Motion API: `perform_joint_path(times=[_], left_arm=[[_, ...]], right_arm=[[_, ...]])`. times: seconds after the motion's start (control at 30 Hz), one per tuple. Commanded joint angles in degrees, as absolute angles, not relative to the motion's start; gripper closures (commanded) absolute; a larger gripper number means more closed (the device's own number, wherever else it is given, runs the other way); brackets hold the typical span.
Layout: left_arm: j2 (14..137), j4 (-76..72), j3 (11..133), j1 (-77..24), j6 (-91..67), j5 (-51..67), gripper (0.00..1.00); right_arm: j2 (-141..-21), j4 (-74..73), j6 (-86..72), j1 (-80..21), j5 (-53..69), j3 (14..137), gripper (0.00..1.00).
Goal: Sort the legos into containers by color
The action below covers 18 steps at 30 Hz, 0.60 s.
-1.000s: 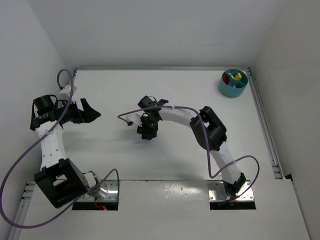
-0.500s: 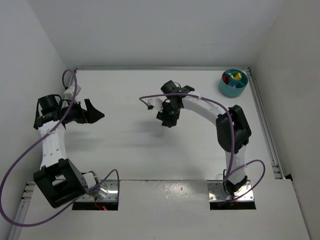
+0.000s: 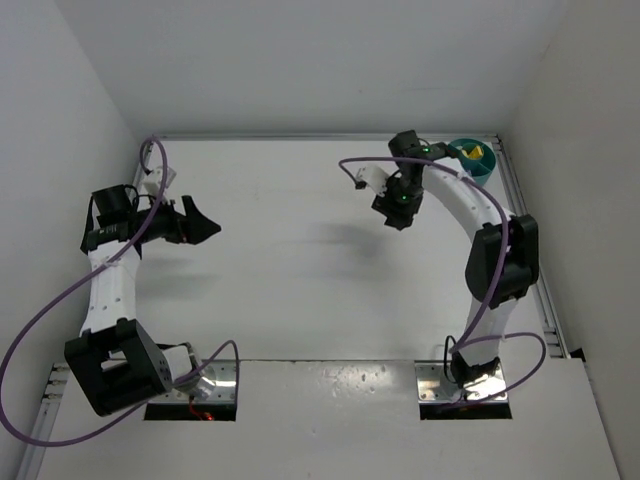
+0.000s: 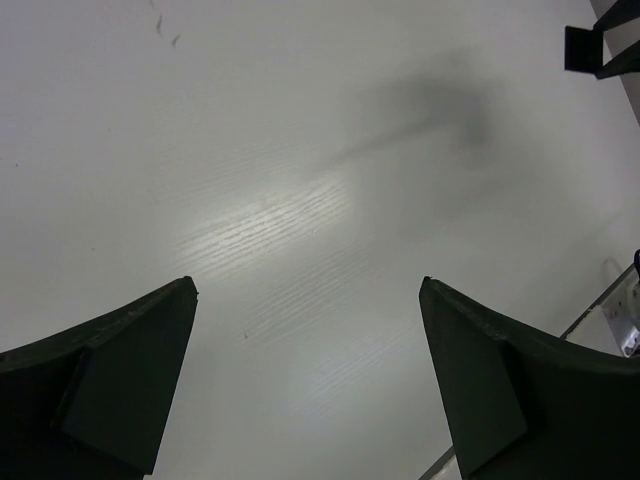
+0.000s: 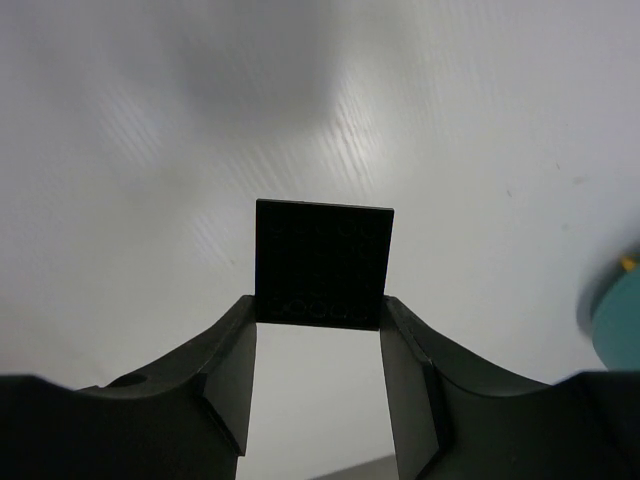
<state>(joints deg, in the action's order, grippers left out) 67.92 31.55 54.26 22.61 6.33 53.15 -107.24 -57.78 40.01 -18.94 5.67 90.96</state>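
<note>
My right gripper (image 5: pixel 318 310) is shut on a flat black square lego plate (image 5: pixel 323 262), clamped by its two side edges and carried above the white table. In the top view this gripper (image 3: pixel 398 208) hangs at the back right, just left of the teal dish (image 3: pixel 482 172). The arm covers part of the dish, and a yellow lego (image 3: pixel 477 152) shows inside it. The dish's edge (image 5: pixel 615 312) appears at the right border of the right wrist view. My left gripper (image 3: pixel 207 228) is open at the far left with nothing between its fingers (image 4: pixel 120 370), only bare table below.
White walls close in the table on the left, back and right. A metal rail (image 3: pixel 530 260) runs along the right edge. Dark mounting openings (image 3: pixel 195 392) sit at the near edge by the arm bases.
My right arm has swung from the middle of the table to the back right, toward the teal dish, still holding the black plate. The left arm shifted slightly rightward and stayed open.
</note>
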Motion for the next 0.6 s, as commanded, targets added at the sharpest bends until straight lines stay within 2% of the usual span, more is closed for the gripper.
perform_joint_path(times=[0.0, 0.13, 0.43, 0.57], left_arm=[[67.41, 27.6, 53.27, 21.53, 4.92, 53.88, 0.0], [67.41, 26.46, 52.73, 20.48, 3.78, 53.35, 0.0], [68.47, 25.22, 52.73, 19.95, 3.25, 53.35, 0.0], [68.47, 25.22, 52.73, 19.95, 3.25, 52.83, 0.0]], right_arm=[[-104.59, -63.01, 44.55, -14.0, 2.64, 96.67, 0.86], [-107.39, -68.62, 47.72, -8.27, 1.23, 103.52, 0.86], [-121.63, -80.33, 51.68, 1.66, -3.42, 131.46, 0.86], [-124.62, -77.8, 53.61, 4.12, -6.94, 133.59, 0.86]])
